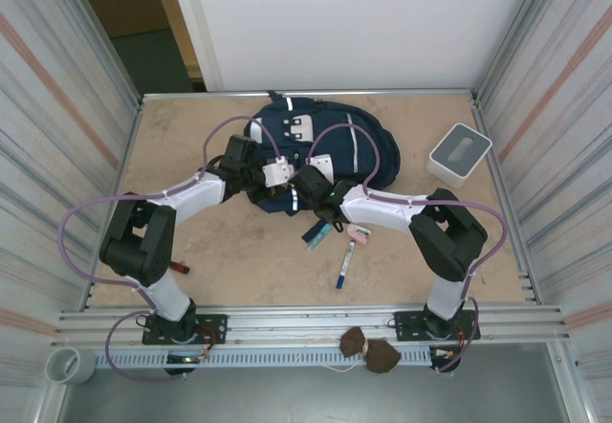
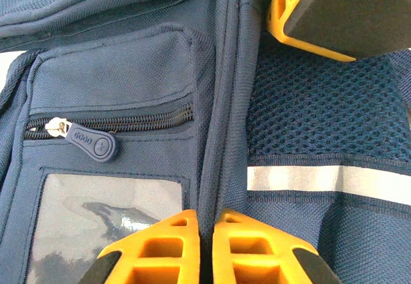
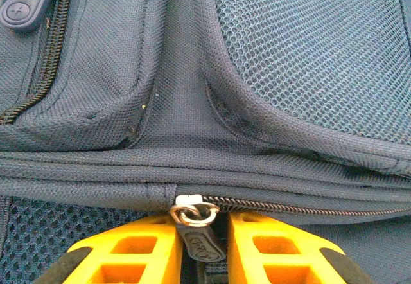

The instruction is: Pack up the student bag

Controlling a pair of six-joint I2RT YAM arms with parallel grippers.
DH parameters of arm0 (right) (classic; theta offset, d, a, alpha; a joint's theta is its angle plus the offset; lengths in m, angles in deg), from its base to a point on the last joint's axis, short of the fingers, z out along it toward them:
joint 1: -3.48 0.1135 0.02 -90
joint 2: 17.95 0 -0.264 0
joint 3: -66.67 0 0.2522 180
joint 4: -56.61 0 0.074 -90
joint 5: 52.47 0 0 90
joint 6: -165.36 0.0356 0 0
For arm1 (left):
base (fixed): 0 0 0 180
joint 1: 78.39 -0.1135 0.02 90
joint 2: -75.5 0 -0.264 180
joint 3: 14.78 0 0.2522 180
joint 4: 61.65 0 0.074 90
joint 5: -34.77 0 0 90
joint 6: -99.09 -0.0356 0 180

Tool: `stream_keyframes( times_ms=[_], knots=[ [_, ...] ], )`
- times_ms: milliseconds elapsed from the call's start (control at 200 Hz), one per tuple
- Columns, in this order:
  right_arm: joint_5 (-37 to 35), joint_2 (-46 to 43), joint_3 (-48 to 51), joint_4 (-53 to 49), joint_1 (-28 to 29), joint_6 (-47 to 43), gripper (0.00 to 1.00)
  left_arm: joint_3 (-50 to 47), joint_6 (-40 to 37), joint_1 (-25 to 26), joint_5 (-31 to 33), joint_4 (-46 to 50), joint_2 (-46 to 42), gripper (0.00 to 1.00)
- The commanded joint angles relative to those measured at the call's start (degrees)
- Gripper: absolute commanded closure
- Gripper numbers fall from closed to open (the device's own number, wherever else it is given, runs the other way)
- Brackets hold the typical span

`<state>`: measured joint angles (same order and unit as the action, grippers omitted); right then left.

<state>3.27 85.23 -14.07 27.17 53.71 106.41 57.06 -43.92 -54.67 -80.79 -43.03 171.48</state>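
Centre-far on the tabletop: student bag, lying flat, with both arms reaching onto its near edge.

Left gripper is at the bag's near-left side. Its orange fingers are pressed together, pinching the raised piping seam that runs between the front pocket and the mesh side panel. Front pocket zip is zipped up, with its rubber puller at the zip's end. Clear ID window sits just below the zip, and a reflective stripe crosses the bag below the mesh.

Right gripper is at the bag's near-middle, fingers either side of the main zip's pull tab. Slider ring sits just past the tips. It is still closing on the tab, not yet clamped.

Off the bag: grey box to its right, marker and a pink item on its near side.
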Motion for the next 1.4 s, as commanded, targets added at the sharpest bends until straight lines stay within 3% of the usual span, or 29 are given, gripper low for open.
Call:
stream_keyframes(
  times_ms=[0, 436, 551, 766, 892, 997, 1393],
  knots=[
    [-1.7, 1.1, -1.8, -1.7, 0.2, 0.8, 0.83, 1.5, 0.7, 0.2, -4.4, 1.4, -3.0, 0.99],
    [2.2, -1.8, -1.4, -1.6, -1.0, -0.5, 0.98, 0.9, 0.3, 0.1, -3.8, 1.3, -2.9, 0.99],
    [10.0, -5.3, 1.6, 2.0, -2.5, -1.6, 0.99, 1.1, 0.4, -0.1, -4.0, 1.3, -2.7, 0.99],
    [32.4, -8.9, 5.7, 8.4, -8.8, 1.6, 0.95, 1.2, 0.6, -0.1, -4.4, 1.4, -2.5, 0.99],
    [38.0, -7.6, 5.9, 10.0, -10.7, 3.4, 0.92, 1.0, 0.6, -0.1, -4.5, 1.4, -2.6, 0.99],
    [37.0, -6.2, 5.3, 9.4, -10.8, 3.9, 0.88, 1.1, 0.6, -0.1, -4.5, 1.5, -2.8, 0.99],
    [17.1, -2.2, 0.2, -0.1, -7.0, 1.4, 0.7, 1.1, 0.4, -0.1, -4.8, 1.4, -3.0, 0.99]
  ],
)
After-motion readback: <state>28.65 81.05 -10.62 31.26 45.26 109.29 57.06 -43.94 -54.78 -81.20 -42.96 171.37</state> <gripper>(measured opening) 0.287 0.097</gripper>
